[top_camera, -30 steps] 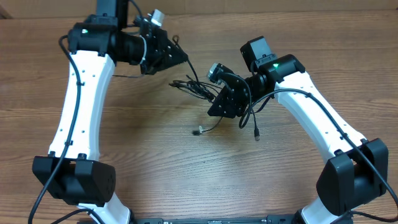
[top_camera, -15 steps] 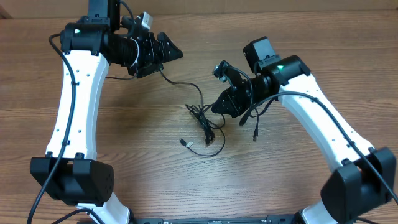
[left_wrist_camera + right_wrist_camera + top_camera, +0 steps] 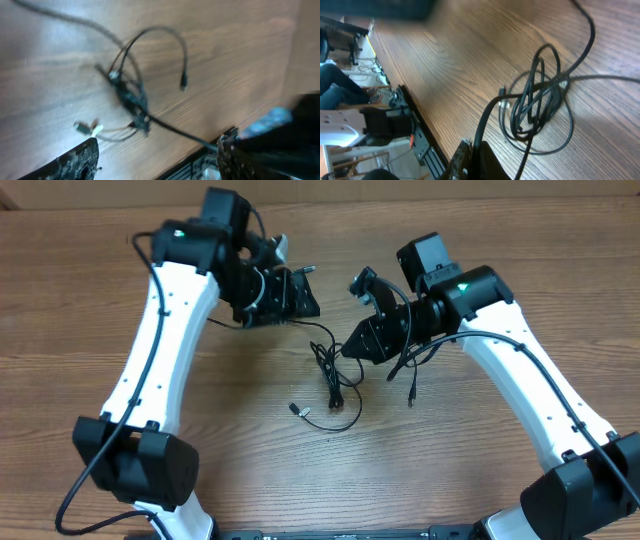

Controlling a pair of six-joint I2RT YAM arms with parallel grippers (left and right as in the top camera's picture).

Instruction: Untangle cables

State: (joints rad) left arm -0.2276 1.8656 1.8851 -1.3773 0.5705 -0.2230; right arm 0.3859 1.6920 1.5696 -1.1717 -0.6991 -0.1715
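"How far along is it?"

"Barely started, I'd say. Mid-table [image 3: 250,470], the cables [image 3: 331,385] lie in a knotted clump, with loose plugs trailing toward the near side."

"And the grippers?"

"The left gripper [image 3: 305,298], at the far side, has its jaws wide apart and empty. The right gripper [image 3: 348,350] looks clamped on one strand. The knot is not yet pulled apart."

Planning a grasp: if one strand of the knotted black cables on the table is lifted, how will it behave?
Probably floppy: the cables lie in loose curves and loops. Likely light, being so thin. The loops cross in one clump, so lifting one strand would probably drag the rest along.
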